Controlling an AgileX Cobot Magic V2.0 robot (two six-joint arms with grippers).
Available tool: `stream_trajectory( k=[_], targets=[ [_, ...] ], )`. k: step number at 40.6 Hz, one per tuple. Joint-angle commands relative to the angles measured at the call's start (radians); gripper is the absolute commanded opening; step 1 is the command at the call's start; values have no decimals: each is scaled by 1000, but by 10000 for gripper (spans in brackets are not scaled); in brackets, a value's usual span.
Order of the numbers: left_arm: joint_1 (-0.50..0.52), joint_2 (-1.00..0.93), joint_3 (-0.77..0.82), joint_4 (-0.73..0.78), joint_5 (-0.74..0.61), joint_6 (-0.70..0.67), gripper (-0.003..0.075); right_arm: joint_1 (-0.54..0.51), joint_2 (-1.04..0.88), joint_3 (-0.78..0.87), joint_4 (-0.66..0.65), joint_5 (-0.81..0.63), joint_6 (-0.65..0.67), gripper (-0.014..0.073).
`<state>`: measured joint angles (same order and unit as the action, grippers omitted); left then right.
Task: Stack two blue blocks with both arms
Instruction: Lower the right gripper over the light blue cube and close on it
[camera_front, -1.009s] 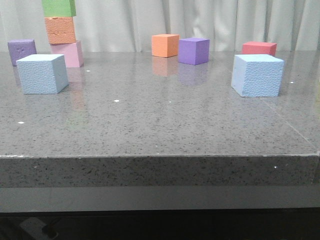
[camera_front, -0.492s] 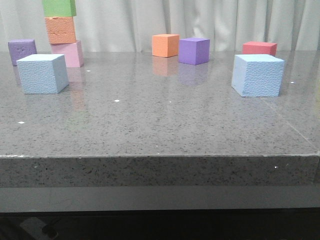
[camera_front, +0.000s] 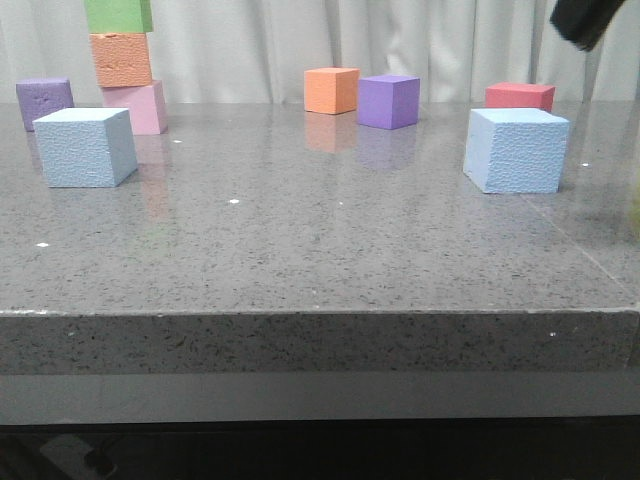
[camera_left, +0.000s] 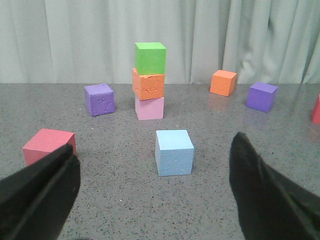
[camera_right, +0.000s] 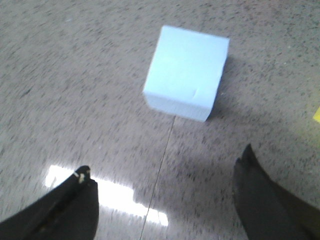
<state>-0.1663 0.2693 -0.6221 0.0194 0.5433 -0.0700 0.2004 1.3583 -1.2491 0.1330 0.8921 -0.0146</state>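
Two pale blue blocks rest on the grey table, far apart: one at the left (camera_front: 84, 147), one at the right (camera_front: 516, 150). My left gripper (camera_left: 154, 141) is open and empty, and the left blue block (camera_left: 173, 152) sits on the table some way ahead of its fingers (camera_left: 45, 190). My right gripper (camera_right: 165, 159) is also open and empty, hovering above the table with the right blue block (camera_right: 187, 72) ahead of it and apart from it. In the front view only a black piece of the right arm (camera_front: 590, 20) shows, above that block at the top right.
A pink, orange and green stack (camera_front: 125, 60) stands at the back left beside a purple cube (camera_front: 44, 100). An orange cube (camera_front: 331, 90) and a purple cube (camera_front: 388, 101) sit at the back middle, a red block (camera_front: 519, 96) behind the right blue block.
A black part of the right arm has come into the front view at the top right. No block has moved.
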Motion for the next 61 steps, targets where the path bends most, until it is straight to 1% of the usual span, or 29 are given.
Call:
stream_trajectory(
  k=[1, 7, 14, 19, 22, 24, 29, 35, 54, 57, 60, 61],
  targets=[
    [-9, 18, -27, 1, -88, -1, 598, 1, 44, -96, -30, -29, 62, 563],
    [-9, 18, -27, 1, -88, -1, 598, 1, 136, -191, -31, 6, 106, 563],
    [-9, 18, -27, 1, -88, -1, 598, 1, 217, -270, -35, 14, 153, 563],
    [-9, 18, -27, 1, -88, -1, 598, 1, 261, -318, -35, 46, 154, 570],
    [-9, 18, -27, 1, -88, -1, 598, 1, 286, -348, -36, 71, 154, 598],
    [-9, 18, -27, 1, -88, -1, 598, 1, 297, -364, -36, 74, 154, 600],
    [-9, 18, -27, 1, -88, -1, 598, 1, 320, -385, -38, 66, 167, 601],
    [-9, 18, -27, 1, -88, -1, 598, 1, 353, -404, -65, 75, 219, 601],
    [-9, 18, -27, 1, -88, -1, 598, 2, 465, -404, -63, 77, 235, 601],
    [-9, 18, -27, 1, -88, -1, 598, 2, 469, -404, -63, 80, 235, 582],
    [-9, 18, -27, 1, -88, -1, 598, 2, 469, -404, -63, 86, 235, 517],
    [-9, 18, -27, 1, -88, -1, 598, 2, 469, -404, -63, 87, 235, 477]
  ],
)
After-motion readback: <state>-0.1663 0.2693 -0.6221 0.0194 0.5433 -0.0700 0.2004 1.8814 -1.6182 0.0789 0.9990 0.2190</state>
